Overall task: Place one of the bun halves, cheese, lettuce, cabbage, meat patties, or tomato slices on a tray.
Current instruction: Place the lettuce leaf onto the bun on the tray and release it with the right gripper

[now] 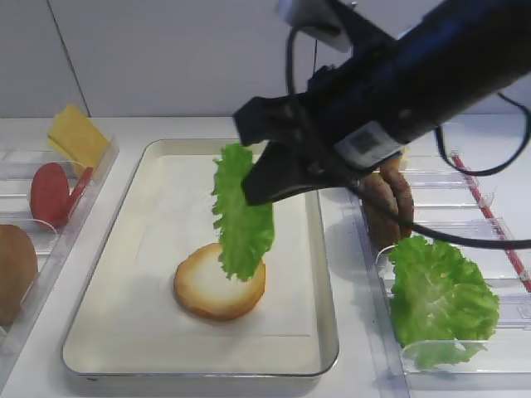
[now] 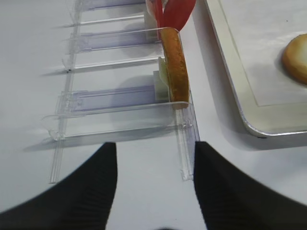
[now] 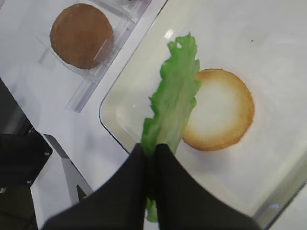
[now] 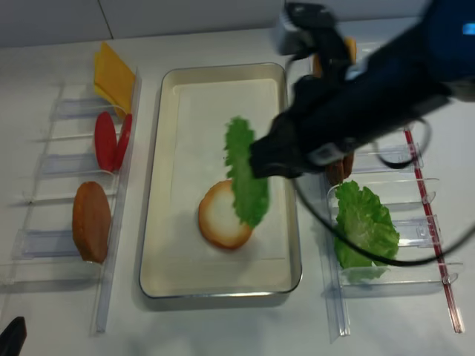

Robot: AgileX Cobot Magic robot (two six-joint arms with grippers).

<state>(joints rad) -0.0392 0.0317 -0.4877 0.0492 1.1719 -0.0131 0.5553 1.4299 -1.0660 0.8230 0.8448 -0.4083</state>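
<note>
A toasted bun half (image 1: 219,286) already lies flat on the tray (image 1: 124,332), so one piece is down. My right hand (image 3: 152,158) is pinched closed on one edge of a lettuce leaf (image 1: 241,211), which hangs in the air over the tray with its lower tip above the bun's right side; I cannot tell whether it touches. What is left, as I judge it, is to lower the leaf and let go.

Going left to right on the counter (image 1: 348,249): the clear bins (image 4: 59,148) at the left carry cheese (image 1: 76,137), tomato slices (image 1: 51,195) and another bun half (image 4: 91,221). My left hand (image 2: 154,158) waits open beside them, holding nothing. Right of the tray sit the meat patties (image 1: 390,203) and a stack of green leaves (image 1: 438,298). Only the bun half lies between the leaf and the tray.
</note>
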